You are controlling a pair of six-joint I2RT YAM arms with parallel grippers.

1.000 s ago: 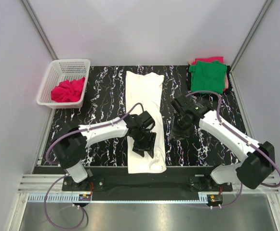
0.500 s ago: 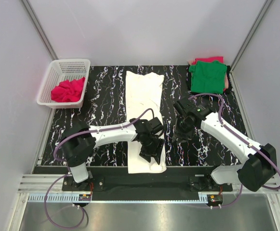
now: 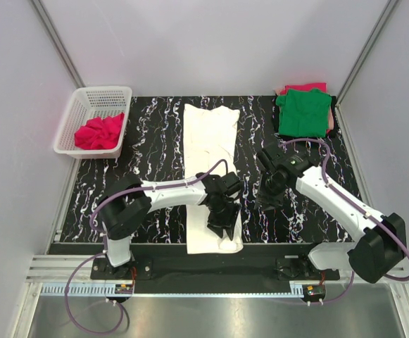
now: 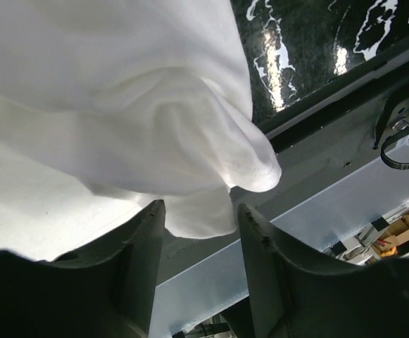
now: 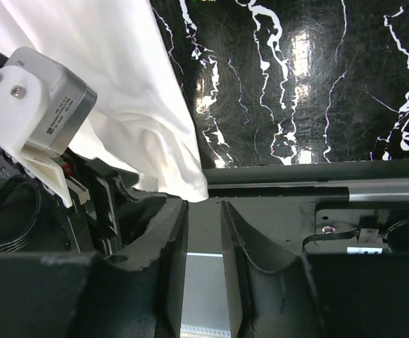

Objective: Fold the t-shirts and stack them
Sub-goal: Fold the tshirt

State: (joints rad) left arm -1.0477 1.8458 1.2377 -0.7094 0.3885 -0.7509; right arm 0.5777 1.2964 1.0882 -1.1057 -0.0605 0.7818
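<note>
from above: mid-fold on the white cotton t-shirt, a narrow strip down the black marbled table; left gripper over its near hem, right gripper beside. left wrist: fingers parted around the hem corner, unpinched. right wrist: fingers narrowly apart, empty. next, probably: pinch rumpled near corner, straighten it, let go.

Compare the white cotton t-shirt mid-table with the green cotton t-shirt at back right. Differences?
Shape: the white cotton t-shirt is a long narrow strip running front to back; the green cotton t-shirt is a compact folded rectangle.
Support: white lies straight on the black marbled table; green sits on a pinkish-red folded shirt.
Finish: white's near end is rumpled; green lies flat.
Shared: both are plain soft fabric.
</note>
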